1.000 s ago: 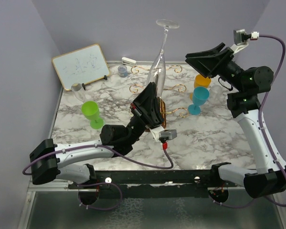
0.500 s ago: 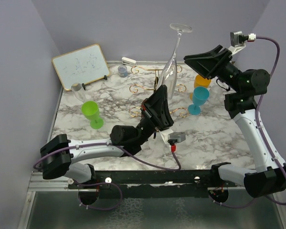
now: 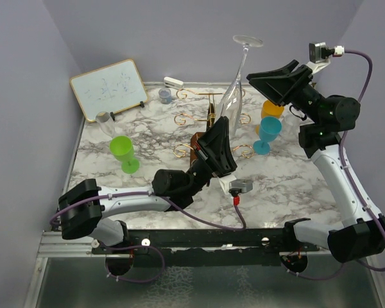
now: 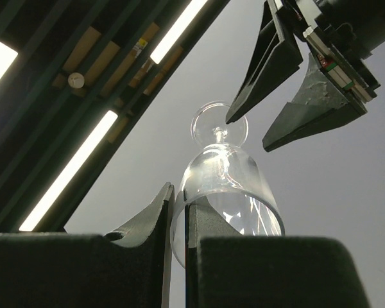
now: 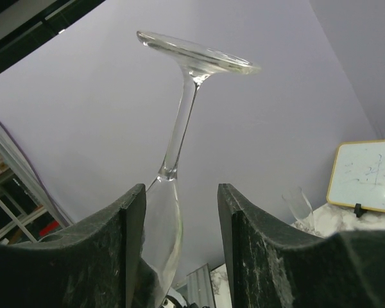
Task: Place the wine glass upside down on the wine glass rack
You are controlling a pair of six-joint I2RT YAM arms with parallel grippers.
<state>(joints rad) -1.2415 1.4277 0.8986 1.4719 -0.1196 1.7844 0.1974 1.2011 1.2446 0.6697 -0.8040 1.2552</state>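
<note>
My left gripper (image 3: 219,131) is shut on the rim of a clear wine glass (image 3: 232,96), held upside down with its foot high in the air; one finger is inside the bowl, one outside (image 4: 178,212). The glass (image 4: 228,186) hangs above the gold wire wine glass rack (image 3: 199,119) with scroll arms on a brown wooden base. My right gripper (image 3: 266,78) is open, raised just right of the glass stem; the glass (image 5: 179,128) shows between and left of its fingers (image 5: 131,224).
A green goblet (image 3: 123,153) stands left. A blue goblet (image 3: 267,133) and an orange cup (image 3: 271,109) stand right of the rack. A whiteboard (image 3: 109,88), a clear glass (image 3: 105,122), a small grey cup (image 3: 165,95) and a white object (image 3: 173,82) are at the back.
My left arm has carried the upside-down glass to the right and nearer my right gripper. The right gripper has closed slightly.
</note>
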